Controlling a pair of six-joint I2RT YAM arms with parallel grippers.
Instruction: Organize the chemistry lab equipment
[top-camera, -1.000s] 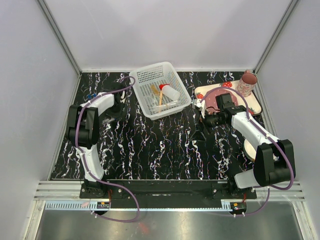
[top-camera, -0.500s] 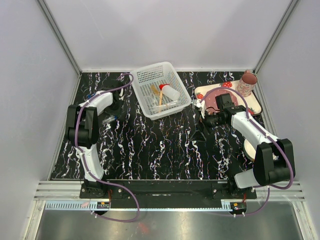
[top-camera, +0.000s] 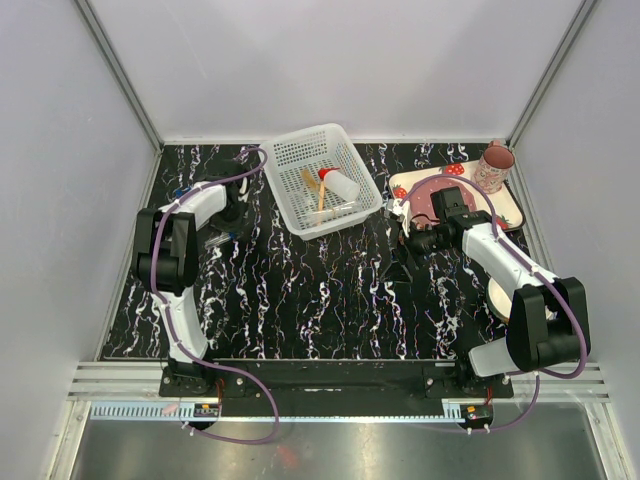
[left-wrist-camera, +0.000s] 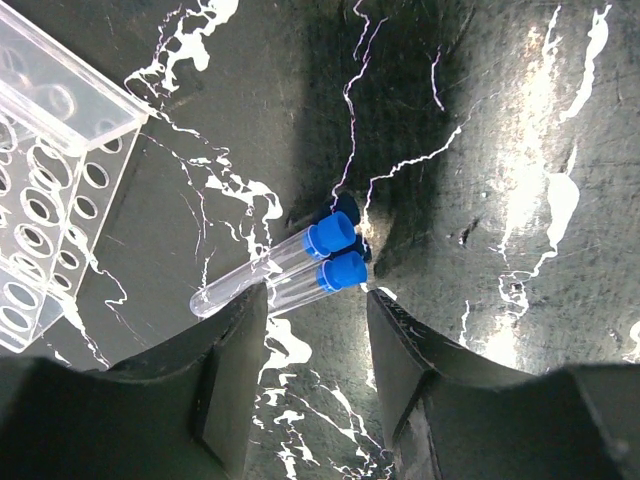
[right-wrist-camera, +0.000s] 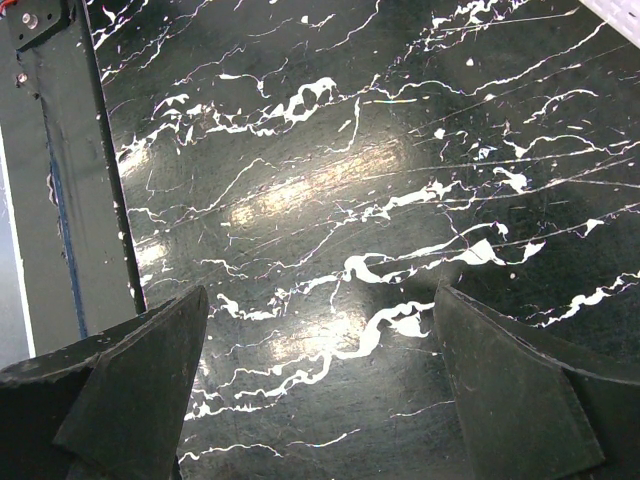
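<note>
Left of the left gripper (left-wrist-camera: 312, 305) sits a clear tube rack (left-wrist-camera: 50, 200), close enough to catch a swinging finger. Just ahead of the gripper's half-parted, empty jaws, a few clear tubes with blue caps (left-wrist-camera: 285, 270) lie bunched, touching, on the marble table (left-wrist-camera: 500, 150). They look light, slick, likely brittle and prone to rolling, so they are best pinched mid-barrel, one at a time. Farther right, the right gripper (right-wrist-camera: 320, 295) hangs spread wide, holding nothing.

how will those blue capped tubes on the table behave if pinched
The tubes are round and smooth, lying flat on the glossy table, so they will probably roll or slip. They look thin-walled and empty: likely light, perhaps fragile. They touch, so one may drag its neighbour.
</note>
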